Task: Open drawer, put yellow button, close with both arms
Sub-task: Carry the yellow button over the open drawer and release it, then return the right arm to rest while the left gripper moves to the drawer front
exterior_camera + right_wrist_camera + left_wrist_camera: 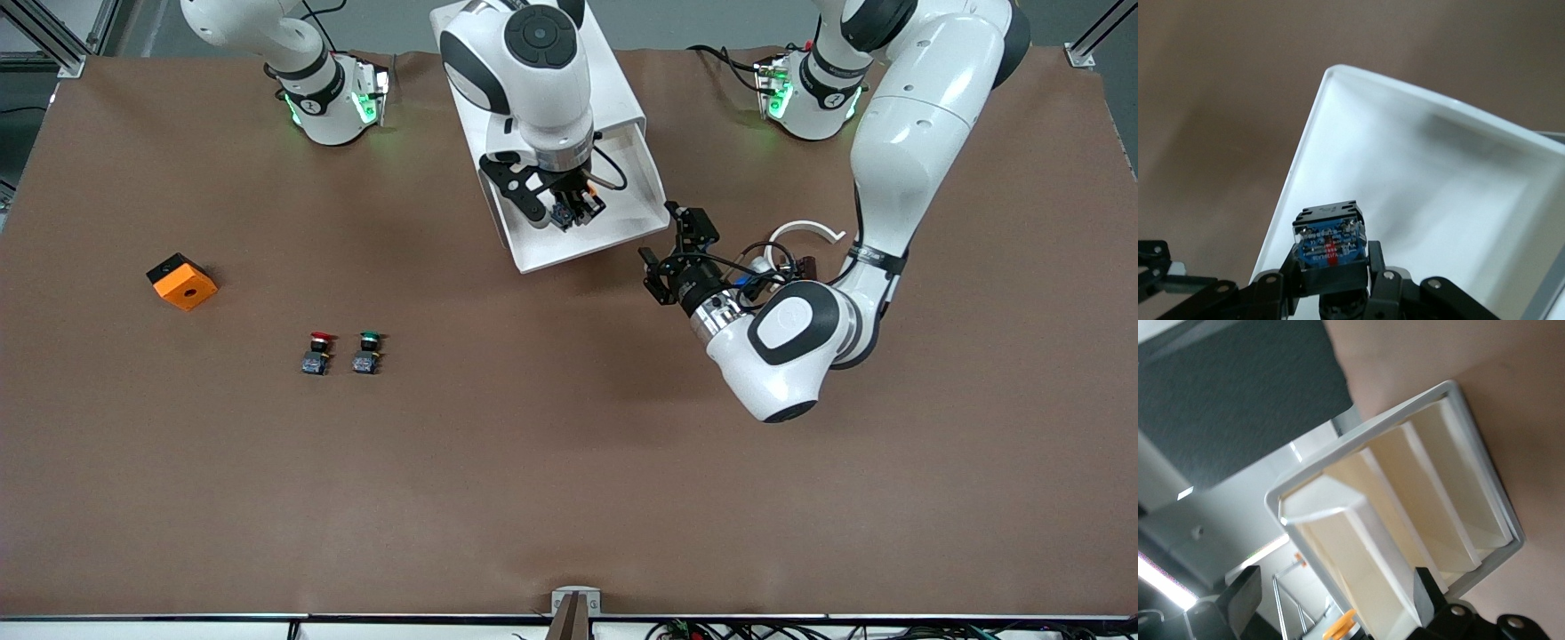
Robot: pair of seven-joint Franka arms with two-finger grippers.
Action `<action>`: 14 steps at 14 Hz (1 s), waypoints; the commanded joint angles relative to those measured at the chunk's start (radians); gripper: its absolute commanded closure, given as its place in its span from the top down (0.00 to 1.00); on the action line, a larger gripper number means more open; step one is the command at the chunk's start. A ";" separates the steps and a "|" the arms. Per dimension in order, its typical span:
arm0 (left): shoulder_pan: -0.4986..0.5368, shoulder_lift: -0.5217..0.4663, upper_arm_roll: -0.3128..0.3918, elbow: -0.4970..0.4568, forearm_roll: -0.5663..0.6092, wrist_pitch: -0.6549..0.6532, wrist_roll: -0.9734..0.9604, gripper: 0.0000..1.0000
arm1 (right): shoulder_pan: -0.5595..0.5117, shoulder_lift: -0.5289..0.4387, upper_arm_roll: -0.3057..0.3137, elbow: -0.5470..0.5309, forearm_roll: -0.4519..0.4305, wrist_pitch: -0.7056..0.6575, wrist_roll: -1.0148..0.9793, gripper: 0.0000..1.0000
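Observation:
The white cabinet [613, 80] stands between the two arm bases, and its top drawer [589, 252] is pulled out toward the front camera. My right gripper [569, 212] hangs over the open drawer [1438, 173], shut on the yellow button [561, 214]. In the right wrist view only the button's black and blue body [1328, 237] shows between the fingers [1379, 267]. The left wrist view looks at the drawer [1358, 540] from the front and catches the button's yellow cap [1340, 625]. My left gripper [667, 238] is open and holds nothing, beside the drawer's corner toward the left arm's end of the table.
A red-capped button [317, 352] and a green-capped button [367, 352] stand side by side nearer to the front camera. An orange and black block [182, 281] lies toward the right arm's end. A white open ring [805, 229] lies by the left forearm.

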 commanded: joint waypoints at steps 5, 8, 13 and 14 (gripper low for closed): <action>-0.019 -0.132 -0.004 0.060 0.273 0.124 0.363 1.00 | 0.072 0.033 -0.014 0.034 -0.051 -0.011 0.007 0.28; -0.042 -0.184 -0.010 0.049 0.416 0.195 0.528 1.00 | 0.072 0.032 -0.014 0.035 -0.069 -0.008 0.008 1.00; -0.045 -0.252 -0.084 0.035 0.649 0.295 0.669 1.00 | 0.050 0.032 -0.018 0.094 -0.064 -0.014 -0.022 1.00; -0.045 -0.258 -0.105 0.031 0.678 0.307 0.680 1.00 | 0.029 0.030 -0.020 0.107 -0.060 -0.022 -0.056 1.00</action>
